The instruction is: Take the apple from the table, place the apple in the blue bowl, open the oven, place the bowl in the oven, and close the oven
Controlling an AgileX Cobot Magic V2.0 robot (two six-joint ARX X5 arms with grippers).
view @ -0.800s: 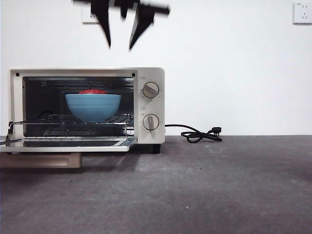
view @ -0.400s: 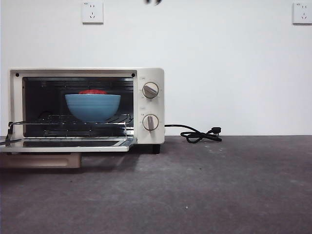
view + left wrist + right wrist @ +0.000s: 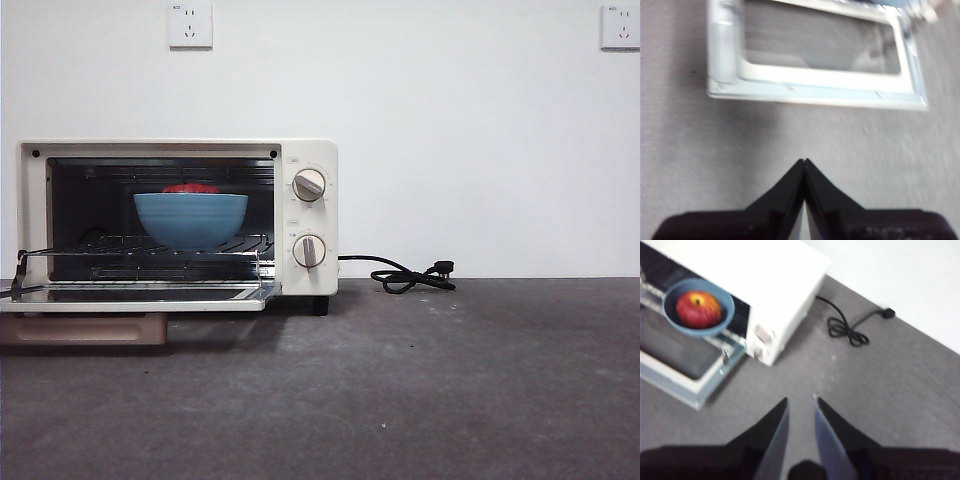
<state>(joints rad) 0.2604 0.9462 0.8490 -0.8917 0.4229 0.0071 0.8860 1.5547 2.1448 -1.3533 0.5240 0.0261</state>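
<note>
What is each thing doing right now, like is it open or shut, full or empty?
oven: door folded down, open.
blue bowl: upright on the oven's wire rack, holding the apple.
apple: inside the bowl, stem hollow up.
cord: unplugged, lying coiled on the table.
left gripper: shut, empty, above the door.
right gripper: open, empty, above the table.

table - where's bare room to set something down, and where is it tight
Free: the broad table stretch right of the oven, in front of its coiled cord. Tight: the left side, where the lowered door juts out, and the rack under the blue bowl with the apple.
</note>
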